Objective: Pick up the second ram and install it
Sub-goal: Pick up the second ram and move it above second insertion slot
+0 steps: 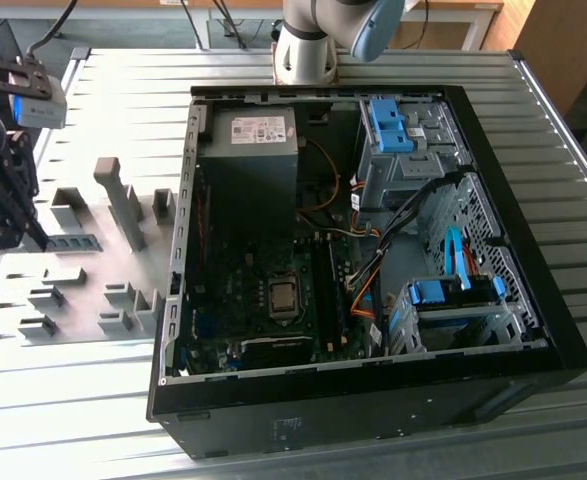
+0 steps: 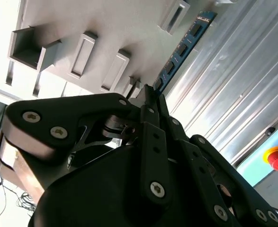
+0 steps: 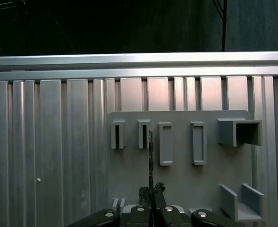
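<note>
Pick-up stage, by the look of it: grasp made, carry not yet under way. Best done by drawing straight away from the gray fixture plate [image 3: 191,184], keeping the second ram [image 2: 180,49] square in the grip and clear of the plate's raised holders [image 3: 165,144]. Gripped only near its middle, so probably prone to levering or twisting under any sideways knock; worth moving slowly, level, and without a jerk. Worth sparing the contact edge and the dark chips from any scrape against the plate as well. Gripper [image 3: 151,190] poised at the side of the plate away from the open computer case [image 1: 373,415]. Jaws drawn in to a narrow gap, just the thickness of the thin board, and clenched near its middle. Seen edge-on in the first wrist view as a thin dark line running from the jaws out over the plate toward the row of slotted holders. Seen flat-on in the second wrist view as a long blue strip with dark chips, reaching away from the jaws along the plate's border, next to the ribbed metal surface [image 2: 233,85]. In the exterior view, stretched out level over the plate's edge nearest the gripper. Hard to tell whether resting on the plate or lifted just off it. No sign of the jaws touching anything besides the stick.
</note>
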`<action>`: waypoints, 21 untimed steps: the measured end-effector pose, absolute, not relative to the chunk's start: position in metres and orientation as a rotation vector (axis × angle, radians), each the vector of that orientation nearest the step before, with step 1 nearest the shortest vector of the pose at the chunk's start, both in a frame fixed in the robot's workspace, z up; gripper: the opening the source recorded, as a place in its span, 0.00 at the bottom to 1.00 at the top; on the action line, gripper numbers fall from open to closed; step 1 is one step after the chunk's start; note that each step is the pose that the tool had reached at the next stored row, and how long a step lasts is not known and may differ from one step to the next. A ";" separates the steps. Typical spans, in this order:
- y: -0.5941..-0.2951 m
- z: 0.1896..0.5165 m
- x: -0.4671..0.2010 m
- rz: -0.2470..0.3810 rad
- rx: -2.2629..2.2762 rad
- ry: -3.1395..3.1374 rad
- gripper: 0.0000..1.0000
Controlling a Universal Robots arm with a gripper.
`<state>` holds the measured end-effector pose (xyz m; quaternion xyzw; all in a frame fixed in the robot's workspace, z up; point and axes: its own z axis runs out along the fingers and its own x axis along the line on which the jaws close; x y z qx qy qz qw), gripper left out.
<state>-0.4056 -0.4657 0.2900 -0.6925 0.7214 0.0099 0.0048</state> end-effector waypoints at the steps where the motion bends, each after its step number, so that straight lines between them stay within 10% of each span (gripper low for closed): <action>1: -0.466 0.292 -0.406 0.031 -2.169 2.259 0.14; 21: -0.466 0.334 -0.406 0.031 -2.169 2.259 0.14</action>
